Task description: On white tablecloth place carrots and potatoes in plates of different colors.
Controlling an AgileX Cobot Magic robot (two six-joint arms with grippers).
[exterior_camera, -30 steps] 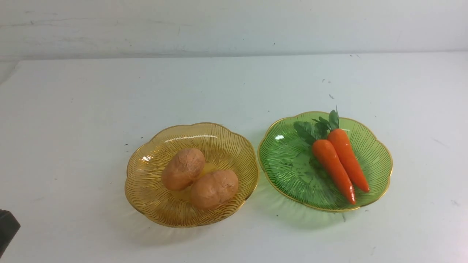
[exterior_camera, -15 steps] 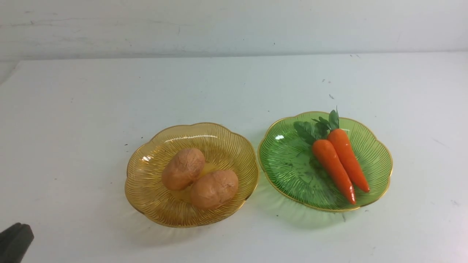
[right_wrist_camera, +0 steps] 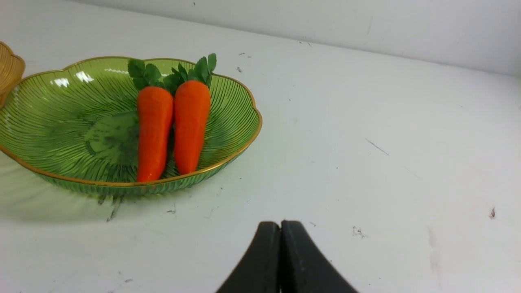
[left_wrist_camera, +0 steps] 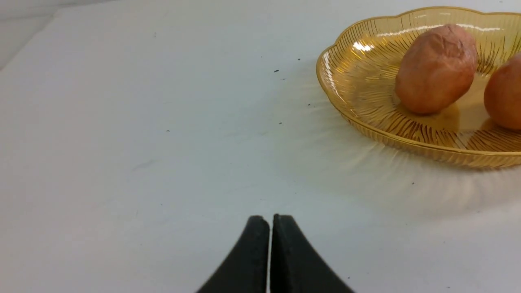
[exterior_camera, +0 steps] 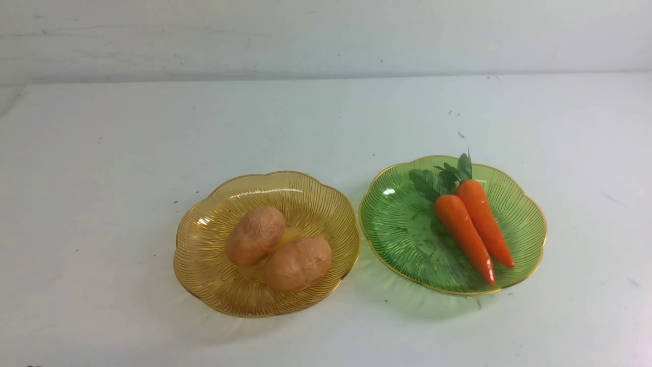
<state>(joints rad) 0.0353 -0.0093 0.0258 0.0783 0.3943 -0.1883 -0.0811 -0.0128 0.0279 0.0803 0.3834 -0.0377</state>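
On the white tablecloth [exterior_camera: 326, 117] an amber-yellow plate [exterior_camera: 204, 255] holds two potatoes [exterior_camera: 254, 234] [exterior_camera: 298, 263] side by side. To its right a green plate [exterior_camera: 397, 229] holds two carrots [exterior_camera: 464, 232] [exterior_camera: 485, 221], leafy tops pointing away. Neither gripper shows in the front view. In the left wrist view my left gripper [left_wrist_camera: 270, 219] is shut and empty above bare cloth, apart from the amber plate [left_wrist_camera: 350, 89] and a potato [left_wrist_camera: 435, 69]. In the right wrist view my right gripper [right_wrist_camera: 280, 226] is shut and empty, short of the green plate [right_wrist_camera: 61, 118] and its carrots [right_wrist_camera: 152, 130].
A pale wall [exterior_camera: 326, 35] runs behind the table's far edge. Small dark specks [exterior_camera: 461, 134] dot the cloth beyond the green plate. The cloth's left far corner [exterior_camera: 25, 89] falls away.
The dark left gripper tip at the front view's lower left edge sank, then slid out of that view. Plates, potatoes and carrots have not moved.
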